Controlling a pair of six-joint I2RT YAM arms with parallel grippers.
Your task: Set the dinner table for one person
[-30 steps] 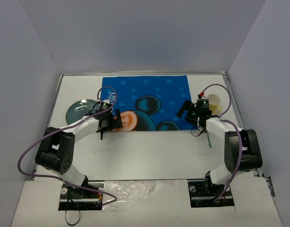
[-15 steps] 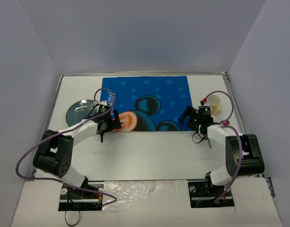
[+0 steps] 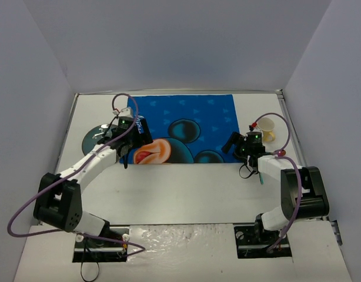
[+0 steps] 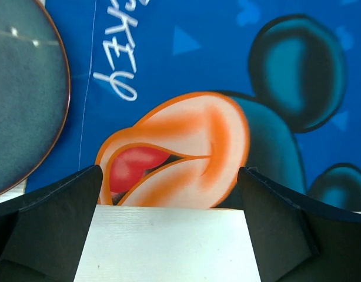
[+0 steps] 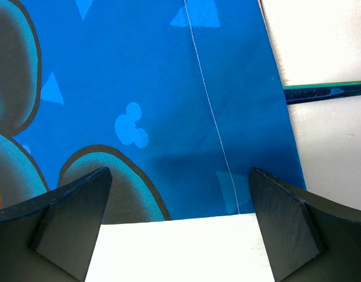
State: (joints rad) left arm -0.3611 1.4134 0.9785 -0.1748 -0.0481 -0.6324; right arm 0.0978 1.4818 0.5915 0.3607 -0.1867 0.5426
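The placemat (image 3: 186,126) lies flat at the far middle of the surface (image 3: 186,191). The dark plate (image 3: 93,140) sits at its left edge and the cup (image 3: 267,128) off its right, so I judge both unplaced. The left gripper (image 4: 169,188) and right gripper (image 5: 180,188) gape wide, empty. The right wrist view resolves a teal utensil handle (image 5: 327,91).

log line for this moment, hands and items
left hand: open, over placemat near edge | right hand: open, over placemat near-right corner | plate: left of placemat | cup: right side
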